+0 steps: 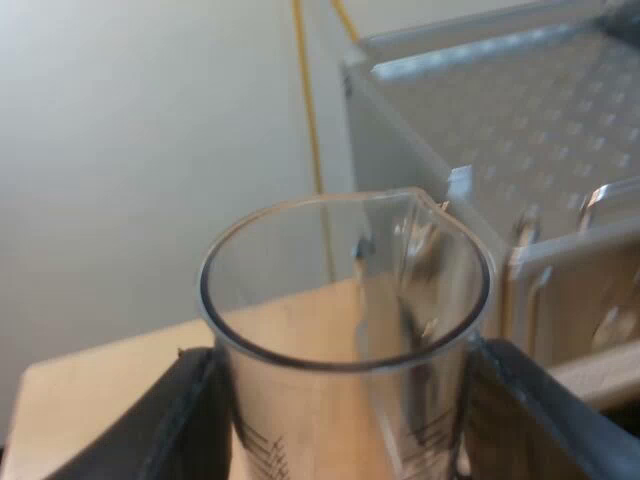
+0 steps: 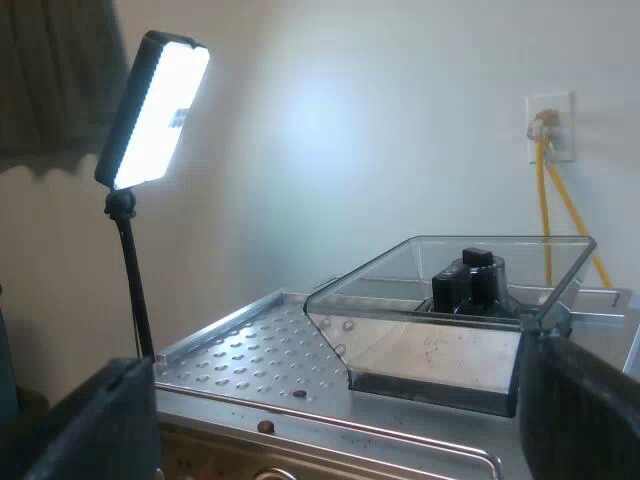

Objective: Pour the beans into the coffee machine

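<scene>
Between the two black fingers (image 1: 180,420) of our left pincer (image 1: 345,420) stands a clear measuring glass (image 1: 345,330), upright, its spout towards the machine (image 1: 520,130). The fingers press on either side of the glass, closed as far as its wall allows. Printed marks show low on its side, and we see the pale wooden bench (image 1: 100,390) through it. The glass is held over the bench, just beside the machine's metal side and apart from it.

Our right pincer (image 2: 335,400) is spread wide with nothing in it, facing the machine's dotted top plate (image 2: 240,350). On that plate sits the clear hopper (image 2: 450,320), open at the top, a black part at its middle. A lit lamp (image 2: 155,110) on a thin stand rises beside the machine.
</scene>
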You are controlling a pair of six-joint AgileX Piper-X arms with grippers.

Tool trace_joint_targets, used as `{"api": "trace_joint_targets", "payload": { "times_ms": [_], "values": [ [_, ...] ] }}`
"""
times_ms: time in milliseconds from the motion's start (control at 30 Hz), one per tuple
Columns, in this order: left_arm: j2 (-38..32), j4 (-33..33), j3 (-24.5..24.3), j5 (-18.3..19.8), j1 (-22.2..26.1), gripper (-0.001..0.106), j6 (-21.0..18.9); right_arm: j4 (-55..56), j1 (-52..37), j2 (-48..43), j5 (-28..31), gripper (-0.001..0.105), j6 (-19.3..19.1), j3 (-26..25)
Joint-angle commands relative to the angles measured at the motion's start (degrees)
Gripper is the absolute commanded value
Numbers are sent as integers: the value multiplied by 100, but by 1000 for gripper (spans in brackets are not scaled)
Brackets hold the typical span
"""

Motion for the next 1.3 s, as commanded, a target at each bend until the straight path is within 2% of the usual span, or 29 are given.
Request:
{"api": "trace_joint_targets", "payload": {
  "times_ms": [33,133,233,267,600,667,700,767,1000,1300],
  "values": [
    [403,-176,-421,37,-343,22,-13,-101,12,43,25,79,-90,-3],
    [790,-178,-774,-29,-646,22,-13,-101,12,86,53,79,-90,-3],
    [1220,-194,-1171,-352,-847,22,98,-101,12,142,53,79,-90,-3],
    [1358,-201,-1305,-366,-891,22,193,-101,12,142,53,79,-90,-3],
    [2495,-198,-2529,-389,-1266,22,201,-139,12,375,53,79,-90,-3],
    [2755,-198,-2825,-528,-1455,22,457,-139,12,441,53,79,-90,-3],
    [2774,-198,-2846,-555,-1485,22,484,-139,12,451,53,79,-90,-3],
    [3016,-198,-3103,-881,-1679,22,717,-182,12,509,53,79,-90,-3],
    [3554,-198,-3583,-957,-1930,22,800,-617,12,564,64,79,-90,-3],
    [4052,-198,-4132,-996,-1928,22,800,-699,12,564,222,79,-111,-3]
  ]
}}
